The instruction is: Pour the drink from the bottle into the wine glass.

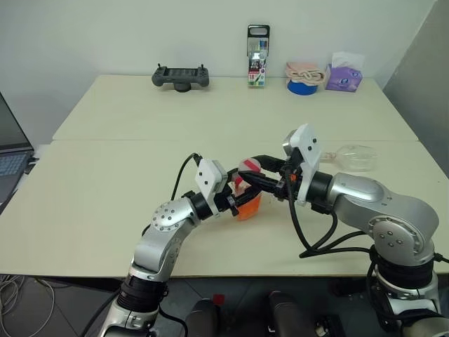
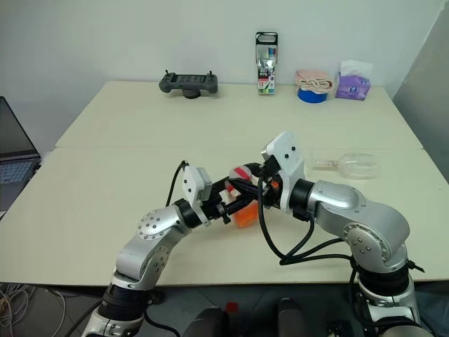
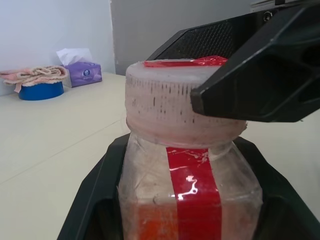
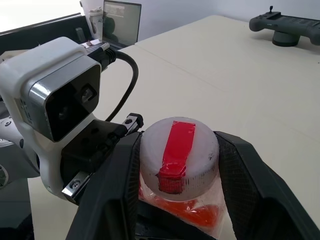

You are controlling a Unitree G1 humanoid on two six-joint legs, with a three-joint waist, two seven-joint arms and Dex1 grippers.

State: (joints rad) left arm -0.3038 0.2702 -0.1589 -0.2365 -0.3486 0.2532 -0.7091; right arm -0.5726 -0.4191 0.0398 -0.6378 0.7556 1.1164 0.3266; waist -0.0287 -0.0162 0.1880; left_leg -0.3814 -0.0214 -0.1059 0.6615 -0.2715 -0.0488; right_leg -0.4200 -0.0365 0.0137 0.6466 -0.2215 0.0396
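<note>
The bottle (image 1: 248, 205) is small and clear, with a red strip down its side and orange drink (image 3: 150, 222) in its lower part. It stands upright in mid-table, just above the surface. My left gripper (image 1: 240, 201) is shut on its body from the left. My right gripper (image 1: 251, 173) comes in from the right, and its black fingers (image 4: 117, 175) press both sides of the white cap (image 4: 178, 150). The wine glass (image 1: 356, 156) lies on its side on the table to the right, beyond my right arm.
Along the far edge stand a black controller (image 1: 181, 76), a tall pack of markers (image 1: 257, 56), a blue tape roll with a cloth on it (image 1: 302, 86) and a purple tissue box (image 1: 344, 76). A laptop (image 1: 10, 158) sits off the table's left.
</note>
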